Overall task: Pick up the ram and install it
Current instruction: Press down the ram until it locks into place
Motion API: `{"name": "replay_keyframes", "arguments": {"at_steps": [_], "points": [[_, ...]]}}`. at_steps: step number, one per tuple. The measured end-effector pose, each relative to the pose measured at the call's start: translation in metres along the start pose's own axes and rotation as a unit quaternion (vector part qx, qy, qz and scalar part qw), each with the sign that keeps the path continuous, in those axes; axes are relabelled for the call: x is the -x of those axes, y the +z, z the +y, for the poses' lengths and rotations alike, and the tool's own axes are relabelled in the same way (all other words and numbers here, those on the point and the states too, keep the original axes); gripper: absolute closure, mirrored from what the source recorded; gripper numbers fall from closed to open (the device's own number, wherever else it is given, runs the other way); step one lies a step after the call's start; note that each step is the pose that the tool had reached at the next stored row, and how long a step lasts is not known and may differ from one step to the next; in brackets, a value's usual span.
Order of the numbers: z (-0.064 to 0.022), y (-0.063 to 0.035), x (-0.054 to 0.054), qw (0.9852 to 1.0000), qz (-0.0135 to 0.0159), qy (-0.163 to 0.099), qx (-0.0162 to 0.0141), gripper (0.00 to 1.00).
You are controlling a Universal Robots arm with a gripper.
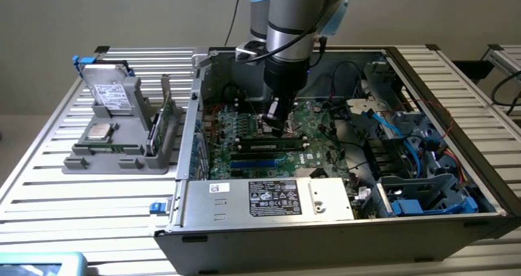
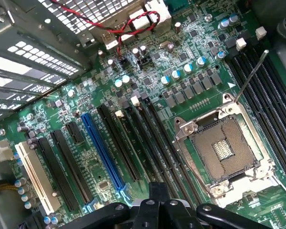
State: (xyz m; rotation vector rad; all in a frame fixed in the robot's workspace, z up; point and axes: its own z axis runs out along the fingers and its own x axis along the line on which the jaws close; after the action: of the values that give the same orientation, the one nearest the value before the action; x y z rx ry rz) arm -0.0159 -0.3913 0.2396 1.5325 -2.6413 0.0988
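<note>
One grey robot arm [image 1: 289, 19] over an open computer case [image 1: 326, 227], reaching down into it from above. Case lying on a slatted metal table [image 1: 82, 190], with the green main board [image 1: 313, 120] facing up inside.

Pincer [image 1: 279, 131] low over the middle of the board, pressed together, with nothing between the fingers. In the wrist view the same: dark pincer [image 2: 155, 206] closed and empty, hanging above the row of long black slots [image 2: 148, 138] beside the open square processor socket [image 2: 222, 150]. One blue slot [image 2: 102, 150] further to the side, with two long black slots between it and a white one [image 2: 35, 176].

Ram [image 1: 273, 146] inside the case, lying along one of the long slots, just in front of the pincer tip in the exterior view and very near to it. Touching or not, impossible to say. Fully pushed down or not, also impossible to say. One blue slot [image 1: 260, 161] just beyond it, toward the power supply box [image 1: 273, 198] with its black label.

Several red and blue cables [image 1: 407, 135] toward the exterior view's right side of the case.

On the table at the exterior view's left, well apart from the pincer, a grey holder [image 1: 122, 160] with a drive [image 1: 110, 93] leaning upright, a small square chip [image 1: 100, 131] lying flat, and a green card [image 1: 167, 114] standing on edge.
</note>
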Motion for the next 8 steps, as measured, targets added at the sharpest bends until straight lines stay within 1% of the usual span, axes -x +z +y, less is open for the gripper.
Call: {"name": "replay_keyframes", "arguments": {"at_steps": [4, 8], "points": [[0.0, 0.0, 0.0, 0.9996, 0.0, 0.027, 0.0024, 0.89], [0.0, 0.0, 0.0, 0.9986, -0.0001, 0.053, 0.0043, 0.89]]}}
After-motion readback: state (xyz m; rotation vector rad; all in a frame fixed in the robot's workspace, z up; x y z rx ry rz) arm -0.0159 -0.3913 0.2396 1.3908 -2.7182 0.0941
